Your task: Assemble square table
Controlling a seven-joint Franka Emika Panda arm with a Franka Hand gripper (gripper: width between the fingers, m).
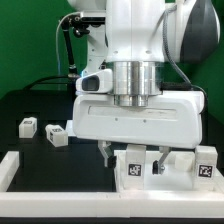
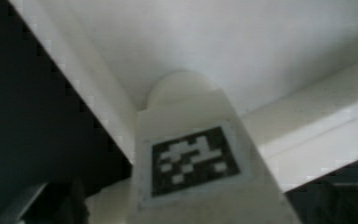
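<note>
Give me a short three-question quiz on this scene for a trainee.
1. Count: how many small legs lie on the dark table at the exterior view's left, away from the hand?
2. True or false: the wrist view shows a tagged leg close in front of the camera.
3. Choose: the white rail lies at the exterior view's (A) lower left, (B) upper right, (C) top middle.
Key: 1 two; 2 true; 3 A.
</note>
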